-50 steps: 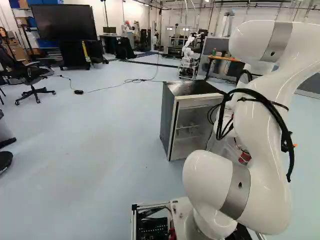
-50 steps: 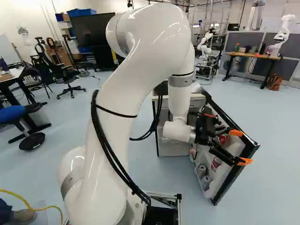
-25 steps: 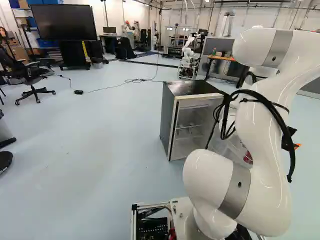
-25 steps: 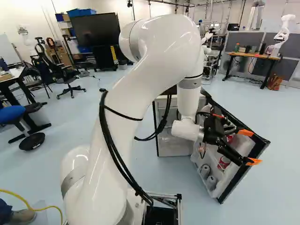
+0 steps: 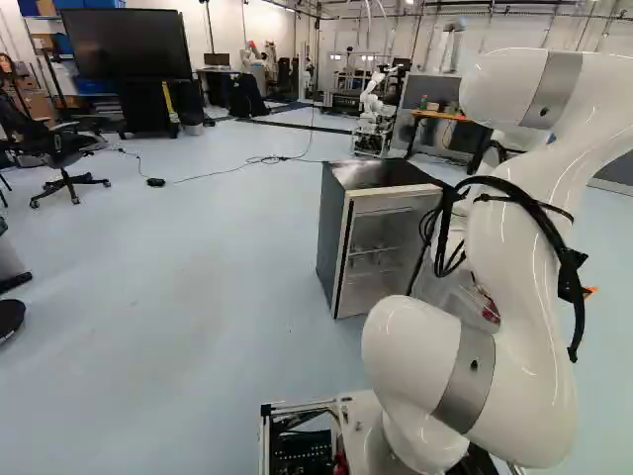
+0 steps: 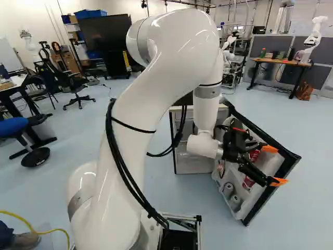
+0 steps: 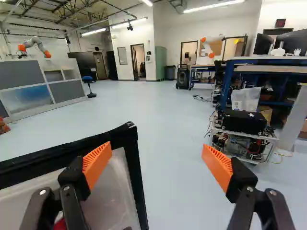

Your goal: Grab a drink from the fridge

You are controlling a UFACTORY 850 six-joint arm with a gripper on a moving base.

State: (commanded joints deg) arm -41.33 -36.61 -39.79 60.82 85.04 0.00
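The gripper (image 7: 157, 165) is open, its two orange pads (image 7: 218, 165) standing wide apart with nothing gripped between them. In the right base view it lies right of the middle, reaching rightward over the opened fridge door (image 6: 289, 162). In the wrist view, the corner of this door is beside and below one finger, while between the fingers there is mostly floor (image 7: 175, 143).

The drinks are in the door's inner side: a red can (image 6: 248, 183) just below the gripper, and two grey cans (image 6: 231, 195) lower and more to the left in the right base view. The fridge (image 5: 333, 237) itself stands right of the middle in the left base view.

The cans seem to stand upright, so their long axis probably crosses the gripper's pointing direction. The fingers point past the drinks; the gripper should likely draw back, then go down, without catching the door's rim.
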